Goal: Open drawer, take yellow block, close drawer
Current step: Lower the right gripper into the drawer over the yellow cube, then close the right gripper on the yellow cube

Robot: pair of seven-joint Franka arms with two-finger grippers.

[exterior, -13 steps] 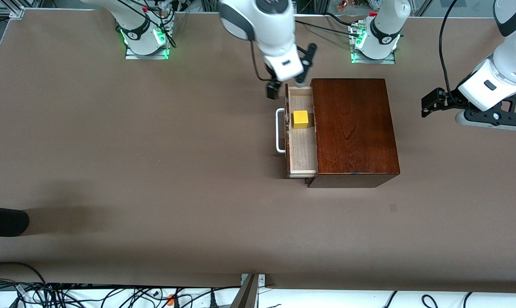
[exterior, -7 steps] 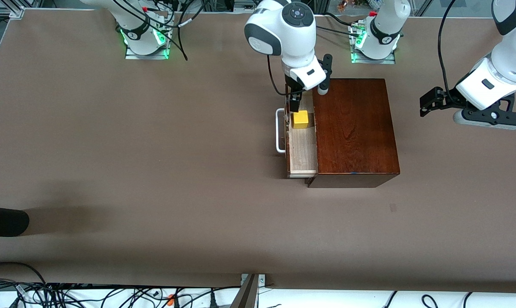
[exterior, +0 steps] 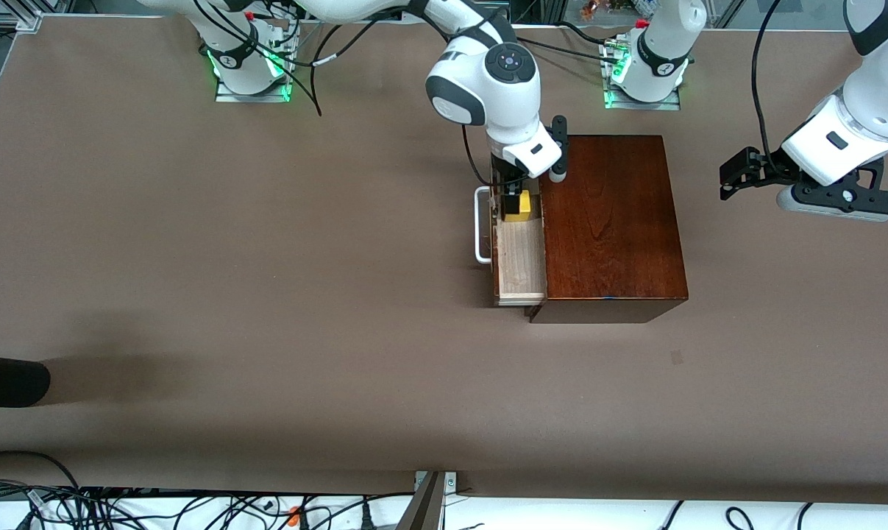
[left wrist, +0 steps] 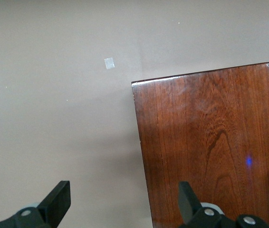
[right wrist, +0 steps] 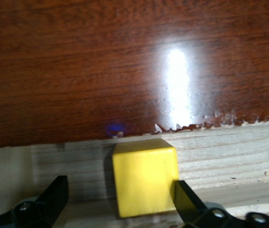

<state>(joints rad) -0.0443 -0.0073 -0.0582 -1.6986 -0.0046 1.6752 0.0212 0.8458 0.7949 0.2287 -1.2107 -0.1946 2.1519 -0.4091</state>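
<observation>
The drawer point(exterior: 521, 258) of the dark reddish-brown wooden box point(exterior: 609, 221) is pulled out, its white handle point(exterior: 480, 224) toward the right arm's end of the table. The yellow block point(exterior: 521, 209) sits on the drawer's pale floor. My right gripper point(exterior: 513, 197) is down in the drawer, open, with one finger on each side of the block point(right wrist: 146, 175); one fingertip point(right wrist: 187, 197) is close against its side. My left gripper point(exterior: 841, 206) waits in the air off the box's other end, open and empty point(left wrist: 123, 209), with the box top point(left wrist: 206, 142) in its view.
A small pale tag point(exterior: 677, 358) lies on the brown table nearer the front camera than the box; it also shows in the left wrist view point(left wrist: 109, 62). A black object point(exterior: 9, 379) juts in at the right arm's end. Cables point(exterior: 193, 508) run along the front edge.
My right gripper has swung over the open drawer and come down until its open fingers straddle the yellow block. The left arm has barely shifted.
</observation>
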